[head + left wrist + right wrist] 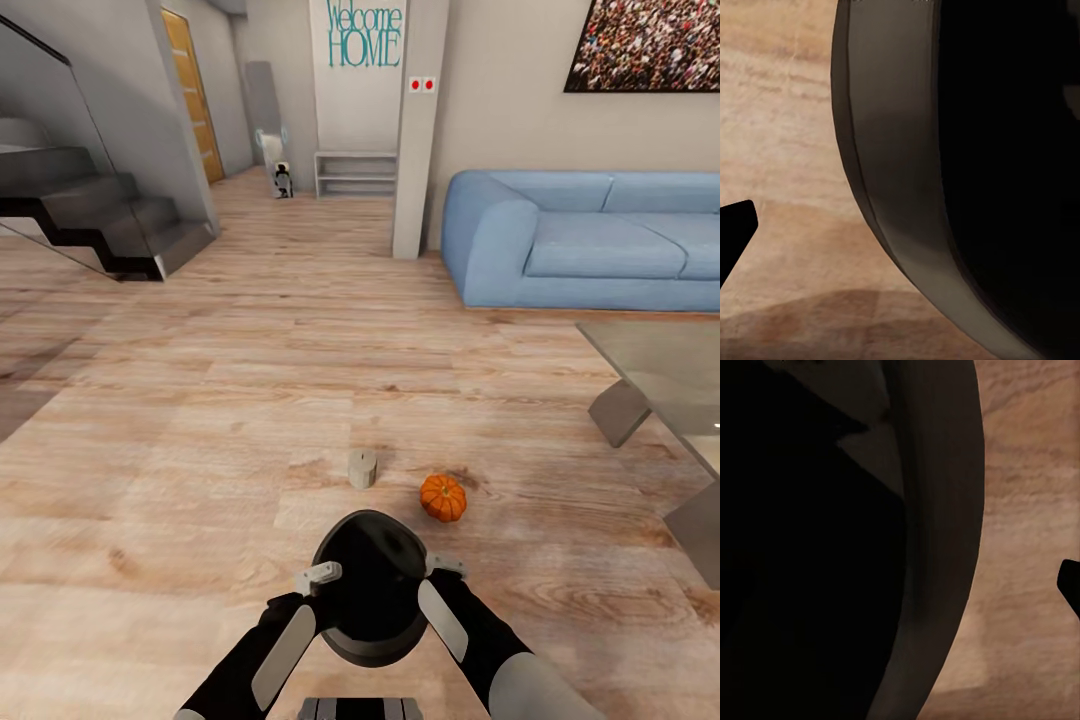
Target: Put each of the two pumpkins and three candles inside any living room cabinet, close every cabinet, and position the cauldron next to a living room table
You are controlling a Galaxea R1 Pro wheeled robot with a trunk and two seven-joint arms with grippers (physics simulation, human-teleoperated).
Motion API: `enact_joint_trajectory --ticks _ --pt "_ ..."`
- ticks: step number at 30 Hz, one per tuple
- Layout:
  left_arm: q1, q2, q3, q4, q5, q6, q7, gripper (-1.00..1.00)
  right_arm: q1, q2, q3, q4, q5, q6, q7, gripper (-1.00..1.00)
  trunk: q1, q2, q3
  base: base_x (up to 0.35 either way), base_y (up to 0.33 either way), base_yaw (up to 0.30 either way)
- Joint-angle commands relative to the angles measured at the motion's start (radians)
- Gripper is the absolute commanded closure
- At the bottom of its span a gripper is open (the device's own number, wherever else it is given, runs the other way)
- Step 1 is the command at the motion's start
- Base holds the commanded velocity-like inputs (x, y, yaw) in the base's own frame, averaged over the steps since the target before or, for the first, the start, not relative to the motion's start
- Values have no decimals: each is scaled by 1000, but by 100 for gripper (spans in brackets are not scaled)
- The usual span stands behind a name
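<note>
A black round cauldron [368, 588] sits between my two forearms, close in front of my base. My left gripper [322, 576] is at its left rim and my right gripper [444, 569] at its right rim. In the left wrist view the cauldron wall [896, 150] curves past, and one dark fingertip [736, 229] stands well apart from it. The right wrist view shows the wall [941, 510] and a fingertip [1071, 585] likewise apart. The inner fingers are lost in the dark. On the floor ahead stand a beige candle [362, 468] and an orange pumpkin [443, 497].
A glass-topped low table [660, 380] stands at the right, with a blue sofa [590, 240] behind it. A pillar [415, 130] and a low shelf [355, 172] are at the back, and dark stairs [110, 215] at the left. Wooden floor lies between.
</note>
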Motion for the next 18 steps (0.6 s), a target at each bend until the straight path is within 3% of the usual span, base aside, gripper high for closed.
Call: enact_joint_trajectory --ticks 1,8,9,16,17,18 --pt "0 0 0 0 0 0 0 -100 0 0 0 0 0 0 0 -100 0 0 0 0 0 0" --pt "0 0 0 0 0 0 0 -100 0 0 1 1 0 0 0 -100 0 0 0 0 0 0" --pt "0 0 0 0 0 0 0 -100 0 0 1 1 0 0 0 100 0 0 0 0 0 0" --pt "0 0 0 0 0 0 0 -100 0 0 1 1 0 0 0 100 0 0 0 0 0 0" --pt "0 0 0 0 0 0 0 100 0 0 1 1 0 0 0 100 0 0 0 0 0 0" --pt "0 0 0 0 0 0 0 100 0 0 1 0 0 0 0 100 0 0 0 0 0 0"
